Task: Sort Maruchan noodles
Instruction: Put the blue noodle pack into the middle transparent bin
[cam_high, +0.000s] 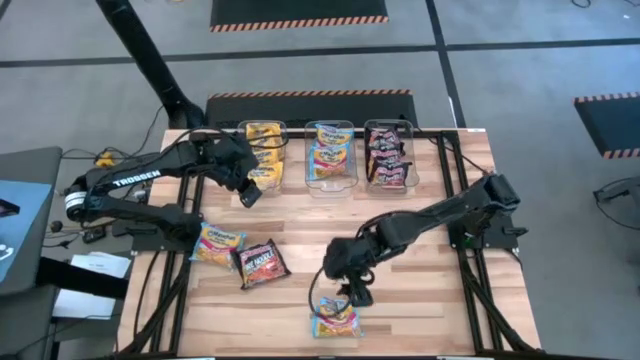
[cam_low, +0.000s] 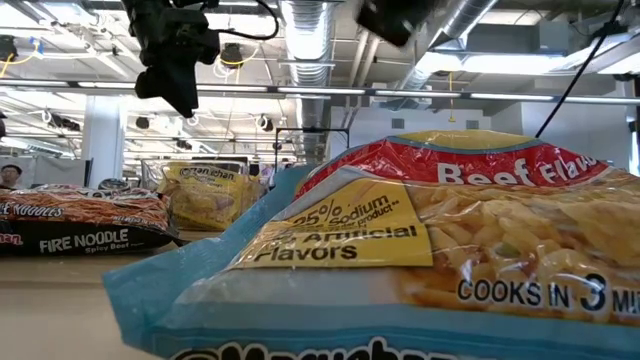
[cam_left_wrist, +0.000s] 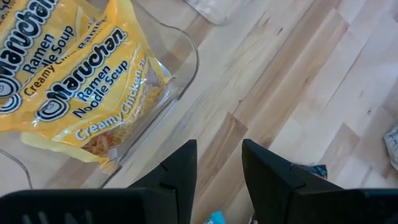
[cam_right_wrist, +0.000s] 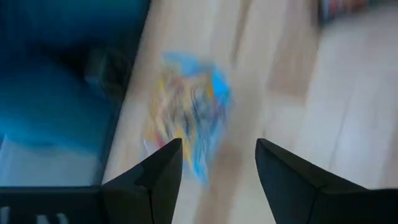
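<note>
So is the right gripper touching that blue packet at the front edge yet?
Apart. The right wrist view shows the right gripper open above the table, with the blue packet lying beyond its fingertips, nothing between them.

Around my light wooden plank surface (cam_high: 420, 290) a grey floor (cam_high: 540, 70) is stretching out, striped with dark lines and carrying black mats edged in orange hazard stripes (cam_high: 298, 12). Overhead, silver ducts (cam_low: 320, 30) and ceiling pipes are running through a bright, open workshop hall

Glossy crinkly packets (cam_low: 400, 260) (probably plastic), wooden table (cam_high: 440, 290)
</note>
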